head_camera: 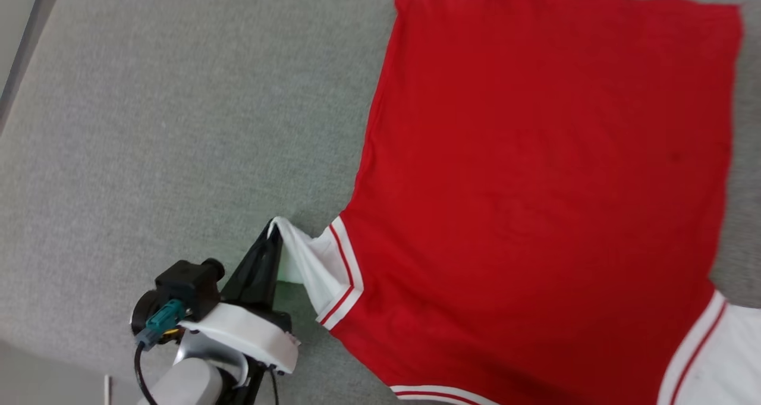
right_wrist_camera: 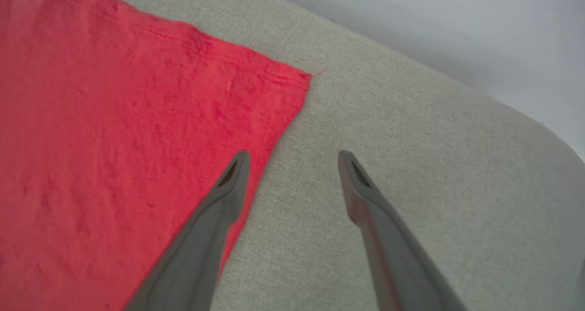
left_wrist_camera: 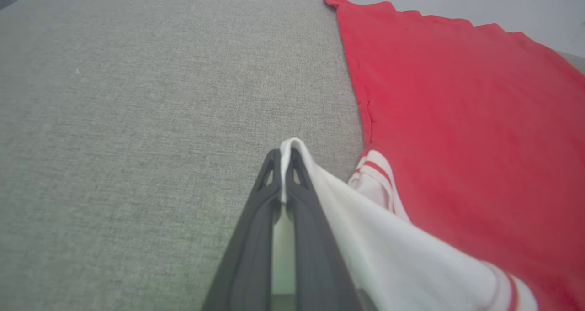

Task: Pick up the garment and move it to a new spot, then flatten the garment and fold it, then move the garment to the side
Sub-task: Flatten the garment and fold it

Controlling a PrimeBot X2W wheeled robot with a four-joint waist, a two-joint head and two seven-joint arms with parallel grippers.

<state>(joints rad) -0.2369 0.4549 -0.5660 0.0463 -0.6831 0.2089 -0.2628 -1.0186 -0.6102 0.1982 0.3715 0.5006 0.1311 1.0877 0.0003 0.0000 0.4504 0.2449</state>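
Red cloth, plain face up: the garment (head_camera: 535, 185) lies spread flat on the grey fabric surface (head_camera: 178, 125). We note its collar end and far sleeve cut off by the head view's border. Faint marks in the red are too dim to read.

Left gripper (head_camera: 274, 229), at the garment's left side, has its jaws pinched tight on the edge of the white sleeve (head_camera: 315, 268), which rises in a peak.

Right gripper (right_wrist_camera: 292, 158) stands at the garment's hem corner, jaws spread wide, holding nothing. Neither finger touches cloth.

Left of the garment the surface runs broad and open. Past the hem its rim is close.
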